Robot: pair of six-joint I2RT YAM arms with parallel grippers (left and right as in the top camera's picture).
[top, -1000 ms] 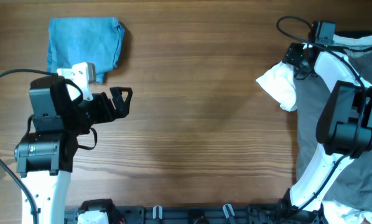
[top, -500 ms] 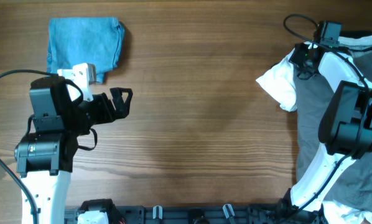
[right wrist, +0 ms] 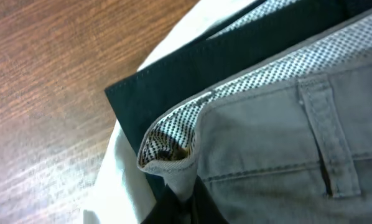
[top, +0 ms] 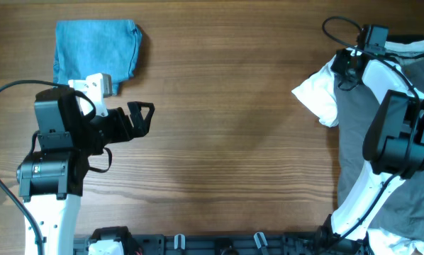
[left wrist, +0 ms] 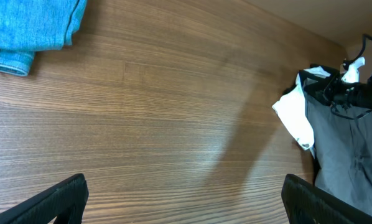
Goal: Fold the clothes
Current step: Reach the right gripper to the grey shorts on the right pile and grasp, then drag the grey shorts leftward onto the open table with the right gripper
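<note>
Barely begun: grey shorts (top: 352, 131) heaped unfolded at right edge, right claw (right wrist: 178, 200) pinching waistband (right wrist: 173, 152) corner; left claw (top: 142, 117) spread open, empty, mid-left. All folding left.

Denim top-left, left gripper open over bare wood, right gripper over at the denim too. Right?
One thing is off. The right gripper is not at the denim. It is across the table at the grey shorts, by their waistband, as the overhead and right wrist views show. The left gripper is open over bare wood.
</note>
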